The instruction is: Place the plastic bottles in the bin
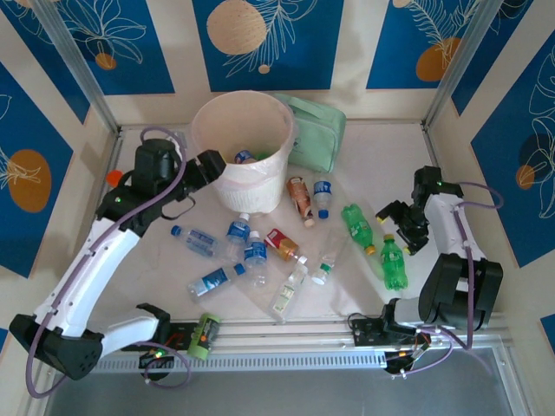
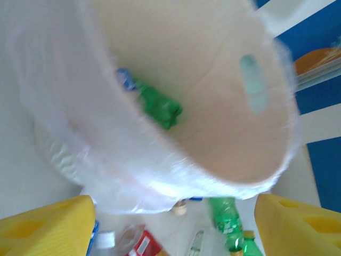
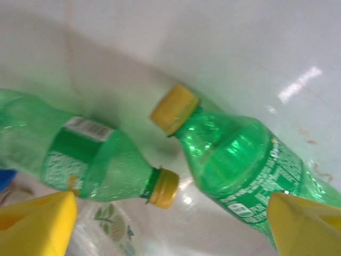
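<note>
The bin [image 1: 227, 114], a cream-white bucket with a thin bag liner, stands at the back centre. My left gripper [image 1: 211, 166] hovers at its left rim, open and empty. In the left wrist view its yellow fingers [image 2: 48, 226] frame the bin [image 2: 229, 106]. Inside the bin lie a green bottle [image 2: 159, 105] and a blue-capped one [image 2: 125, 79]. My right gripper [image 1: 395, 227] hangs open over two green soda bottles [image 1: 357, 227] [image 1: 394, 263]. In the right wrist view, those bottles [image 3: 90, 154] [image 3: 245, 160] lie cap to cap between its fingers [image 3: 37, 224], untouched. Several more plastic bottles [image 1: 254, 256] lie scattered in front of the bin.
A mint-green case [image 1: 317, 130] leans behind the bin on the right. Patterned walls close in the table on three sides. A metal rail [image 1: 286, 357] runs along the near edge between the arm bases. A small orange object [image 1: 114, 177] sits at the left wall.
</note>
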Available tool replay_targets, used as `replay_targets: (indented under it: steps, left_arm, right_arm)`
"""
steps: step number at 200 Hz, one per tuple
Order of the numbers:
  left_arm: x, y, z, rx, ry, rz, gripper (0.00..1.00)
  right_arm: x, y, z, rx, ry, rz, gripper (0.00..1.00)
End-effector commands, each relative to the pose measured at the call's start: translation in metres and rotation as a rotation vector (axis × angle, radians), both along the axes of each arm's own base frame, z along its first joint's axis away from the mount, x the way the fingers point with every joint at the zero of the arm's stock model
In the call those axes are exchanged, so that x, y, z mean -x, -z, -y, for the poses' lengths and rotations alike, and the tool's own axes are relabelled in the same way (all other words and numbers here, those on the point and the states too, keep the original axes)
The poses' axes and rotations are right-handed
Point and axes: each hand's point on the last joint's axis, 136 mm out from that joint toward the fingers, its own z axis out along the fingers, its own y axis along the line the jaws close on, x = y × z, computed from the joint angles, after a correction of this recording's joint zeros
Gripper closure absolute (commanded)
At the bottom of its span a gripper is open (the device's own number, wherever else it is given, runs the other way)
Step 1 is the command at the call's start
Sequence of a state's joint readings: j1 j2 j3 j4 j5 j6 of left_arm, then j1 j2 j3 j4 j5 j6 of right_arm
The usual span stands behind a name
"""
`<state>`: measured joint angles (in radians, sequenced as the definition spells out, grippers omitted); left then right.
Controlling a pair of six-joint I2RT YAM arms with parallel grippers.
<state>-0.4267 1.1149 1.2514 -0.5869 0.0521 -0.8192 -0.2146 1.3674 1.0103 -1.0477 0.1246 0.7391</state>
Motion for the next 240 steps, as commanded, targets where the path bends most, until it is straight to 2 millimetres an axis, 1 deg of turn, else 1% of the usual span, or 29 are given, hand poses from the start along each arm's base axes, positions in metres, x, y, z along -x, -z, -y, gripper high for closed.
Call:
replay_targets:
  steps: [1, 16, 39, 63, 115, 135, 161, 188, 211, 240]
  left_arm:
    - [0.007, 0.011, 0.001, 0.056, -0.005, -0.027, 0.22]
    - [0.010, 0.020, 0.002, 0.072, -0.004, -0.045, 0.23]
    - [0.010, 0.029, 0.004, 0.075, 0.004, -0.065, 0.23]
    - [0.008, 0.033, 0.006, 0.079, 0.008, -0.071, 0.23]
    - [0.007, 0.043, 0.009, 0.084, 0.015, -0.095, 0.23]
    - [0.009, 0.048, 0.011, 0.100, 0.018, -0.107, 0.23]
    - [0.011, 0.053, 0.009, 0.098, 0.010, -0.118, 0.23]
    - [0.012, 0.055, 0.008, 0.096, 0.007, -0.118, 0.23]
    - [0.012, 0.056, 0.007, 0.092, 0.002, -0.121, 0.23]
    - [0.011, 0.058, 0.006, 0.091, -0.005, -0.126, 0.23]
  right_arm:
    - [0.024, 0.015, 0.006, 0.049, 0.044, -0.136, 0.05]
    - [0.029, 0.022, 0.006, 0.061, 0.045, -0.181, 0.02]
    - [0.031, 0.030, 0.002, 0.069, 0.020, -0.221, 0.02]
    - [0.036, 0.037, 0.000, 0.084, 0.014, -0.273, 0.02]
    - [0.043, 0.053, -0.003, 0.060, 0.039, -0.323, 0.02]
    - [0.045, 0.061, -0.003, 0.037, 0.062, -0.328, 0.03]
    - [0.045, 0.067, -0.005, 0.024, 0.076, -0.331, 0.08]
    - [0.046, 0.074, -0.005, 0.015, 0.084, -0.338, 0.12]
    - [0.044, 0.076, -0.006, 0.008, 0.086, -0.328, 0.16]
    - [0.042, 0.073, -0.006, 0.008, 0.088, -0.304, 0.21]
